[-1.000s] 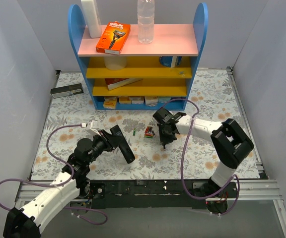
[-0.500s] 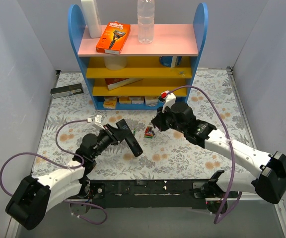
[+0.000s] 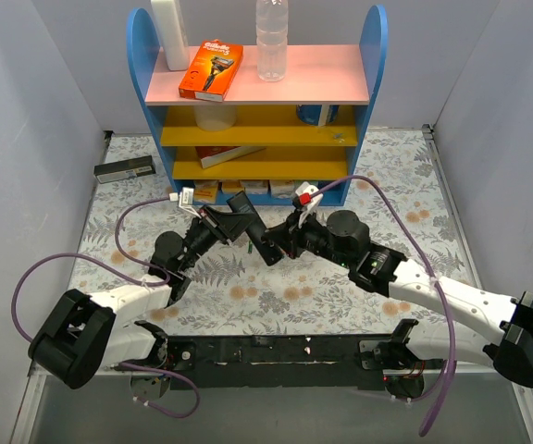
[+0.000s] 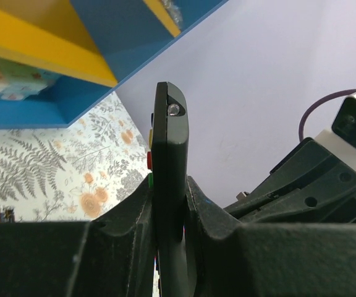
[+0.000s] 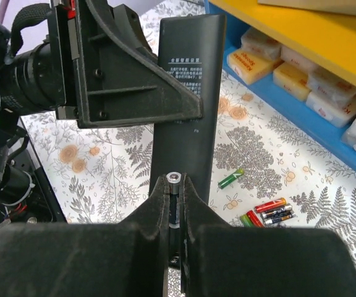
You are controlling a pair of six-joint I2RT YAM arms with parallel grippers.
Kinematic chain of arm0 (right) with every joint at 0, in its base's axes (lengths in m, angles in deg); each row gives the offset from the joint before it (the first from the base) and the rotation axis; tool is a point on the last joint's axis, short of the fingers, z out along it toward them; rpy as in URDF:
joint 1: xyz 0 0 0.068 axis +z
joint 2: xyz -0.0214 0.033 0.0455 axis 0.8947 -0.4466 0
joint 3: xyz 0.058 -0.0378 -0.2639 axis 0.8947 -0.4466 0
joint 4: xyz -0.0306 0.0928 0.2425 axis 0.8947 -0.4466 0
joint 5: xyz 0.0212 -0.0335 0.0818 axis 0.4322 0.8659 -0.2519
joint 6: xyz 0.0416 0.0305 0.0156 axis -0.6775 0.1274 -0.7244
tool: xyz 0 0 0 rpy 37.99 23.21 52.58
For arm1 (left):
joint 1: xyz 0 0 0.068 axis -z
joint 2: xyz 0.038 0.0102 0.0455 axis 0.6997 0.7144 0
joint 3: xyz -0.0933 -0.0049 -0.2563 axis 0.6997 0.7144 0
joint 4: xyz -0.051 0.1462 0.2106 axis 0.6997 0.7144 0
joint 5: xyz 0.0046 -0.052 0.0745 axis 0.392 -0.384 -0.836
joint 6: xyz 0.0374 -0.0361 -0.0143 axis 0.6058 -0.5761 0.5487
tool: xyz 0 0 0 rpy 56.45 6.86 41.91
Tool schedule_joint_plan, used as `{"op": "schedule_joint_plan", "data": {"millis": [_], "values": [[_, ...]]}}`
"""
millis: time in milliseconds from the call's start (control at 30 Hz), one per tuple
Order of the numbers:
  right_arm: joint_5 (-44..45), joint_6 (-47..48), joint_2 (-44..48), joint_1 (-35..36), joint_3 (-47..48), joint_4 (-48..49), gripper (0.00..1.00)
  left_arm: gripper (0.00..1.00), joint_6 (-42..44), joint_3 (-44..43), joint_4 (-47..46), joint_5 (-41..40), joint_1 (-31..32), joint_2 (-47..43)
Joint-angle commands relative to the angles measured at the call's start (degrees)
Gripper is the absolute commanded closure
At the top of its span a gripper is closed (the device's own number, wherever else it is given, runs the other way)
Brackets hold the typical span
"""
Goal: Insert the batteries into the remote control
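L claw (image 4: 169, 192), R claw (image 5: 173, 189) both clamped, facing, close.

remote control (image 4: 170, 148) mostly in plain view in left pincer (image 4: 168, 184), battery (image 5: 174, 178) mostly buried in right pincer (image 5: 173, 185)

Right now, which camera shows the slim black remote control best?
Right wrist: the slim black remote control shows its back face with printed text. Left wrist shows only its narrow edge; the top view shows it small.

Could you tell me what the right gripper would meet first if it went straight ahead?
Likely the remote control, held ahead by the left gripper; the battery in the right gripper would touch it first, though depth is unclear.
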Motion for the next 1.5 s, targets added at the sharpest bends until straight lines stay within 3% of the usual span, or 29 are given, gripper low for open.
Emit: {"op": "schedule_joint_plan", "data": {"millis": [0, 567, 1467], "values": [[-0.4, 1.31, 3.34, 0.83, -1.24, 4.05, 0.99, 1.0, -0.37, -4.06, -4.03, 2.07, -0.36, -0.55], [1.62, 2.71, 5.28, 3.12, -2.91, 4.32, 0.99, 1.0, -4.23, -4.94, -4.38, 1.54, -0.27, -2.22], [1.53, 0.96, 1.41, 3.2, 0.42, -5.88, 0.95, 1.0, -3.35, -4.5, -5.34, 3.83, -0.27, -4.33]]}}
